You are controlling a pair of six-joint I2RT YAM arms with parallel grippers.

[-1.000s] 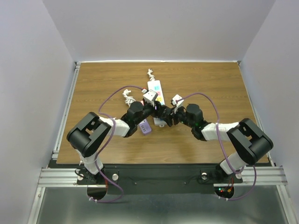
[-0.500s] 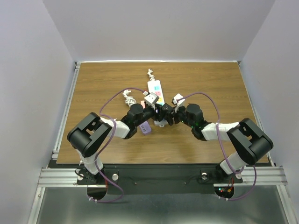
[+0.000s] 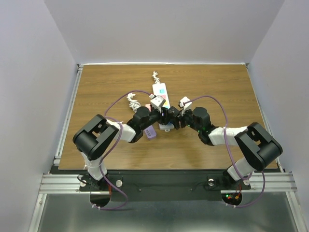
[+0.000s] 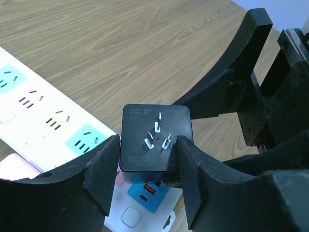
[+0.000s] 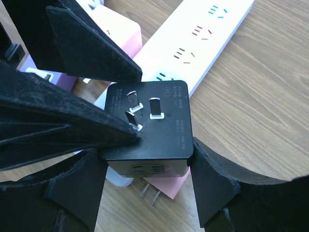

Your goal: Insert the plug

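Note:
A black cube-shaped plug with three metal prongs facing up hangs just above the near end of the white power strip. My left gripper is shut on its two sides. My right gripper is shut on it too, from the opposite direction. The two grippers meet over the table's middle, where the plug itself is mostly hidden between them. One left finger crosses the plug's prong face in the right wrist view.
The white power strip's near end, with a blue patch, lies under the plug. Beside it lie a pink adapter, a pink block with two bare prongs and a purple block. A coiled white cable sits left of the strip.
The left arm's elbow has shifted slightly to the right. Both grippers stay together on the plug at the strip's near end.

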